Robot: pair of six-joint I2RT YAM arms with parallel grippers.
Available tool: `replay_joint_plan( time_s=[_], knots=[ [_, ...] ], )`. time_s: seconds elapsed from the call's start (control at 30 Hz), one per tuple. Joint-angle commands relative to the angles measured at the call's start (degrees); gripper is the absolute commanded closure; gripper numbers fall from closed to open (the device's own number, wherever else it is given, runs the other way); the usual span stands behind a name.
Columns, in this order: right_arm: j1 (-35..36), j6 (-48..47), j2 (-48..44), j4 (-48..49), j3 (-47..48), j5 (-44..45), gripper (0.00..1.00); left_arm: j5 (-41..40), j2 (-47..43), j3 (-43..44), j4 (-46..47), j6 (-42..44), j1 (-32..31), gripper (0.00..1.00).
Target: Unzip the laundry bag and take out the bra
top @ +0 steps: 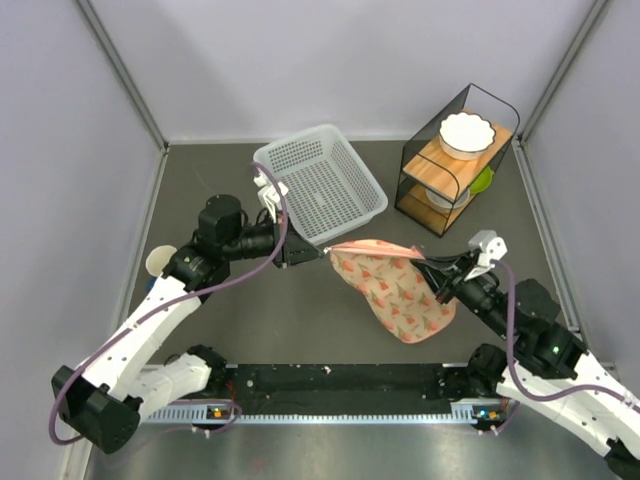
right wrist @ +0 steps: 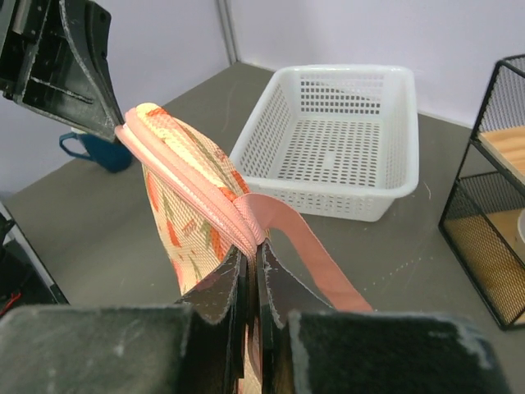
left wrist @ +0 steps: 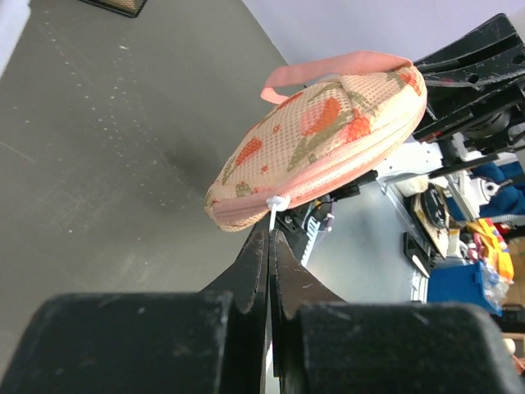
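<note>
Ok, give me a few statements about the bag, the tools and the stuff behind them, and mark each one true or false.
1. The left tool and the right tool each grip one end of the laundry bag. True.
2. The left tool is open. False: it is shut on the white zip pull.
3. The bra lies in the white basket. False: the basket holds nothing.
4. A white bowl sits on top of the wire shelf. True.
5. The bag is zipped wide open. False: its zip looks closed.
</note>
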Motion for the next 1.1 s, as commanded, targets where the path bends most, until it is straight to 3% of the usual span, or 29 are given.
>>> replay_joint_plan(
  time_s=[0.0,0.17,0.3,0.43,0.7,1.07],
  knots=[
    [-0.72,2.11,-5.37,0.20,1.59,8.19,1.00,3.98,2.10,-0.63,6.73,-4.02,1.44,1.00],
    [-0.71,3.42,-7.76,-1.21,1.68,10.66,1.00,3.72,3.94,-0.89,9.29,-5.24,1.27,1.00],
    [-0.71,6.67,0.21,-0.78,1.86,6.80,1.00,4.96,8.52,-2.47,12.72,-6.49,-1.45,1.00],
    [-0.71,8.17,2.61,3.26,0.99,6.26,1.00,3.73,10.20,-3.18,14.04,-6.57,-2.87,1.00],
    [-0.71,7.83,0.42,7.31,1.24,8.73,1.00,1.88,11.69,-4.32,14.04,-6.57,-2.69,1.00],
    [-0.71,9.49,-3.63,5.82,0.63,6.09,1.00,1.09,16.43,-6.52,26.78,-14.39,-1.99,1.00]
  ],
)
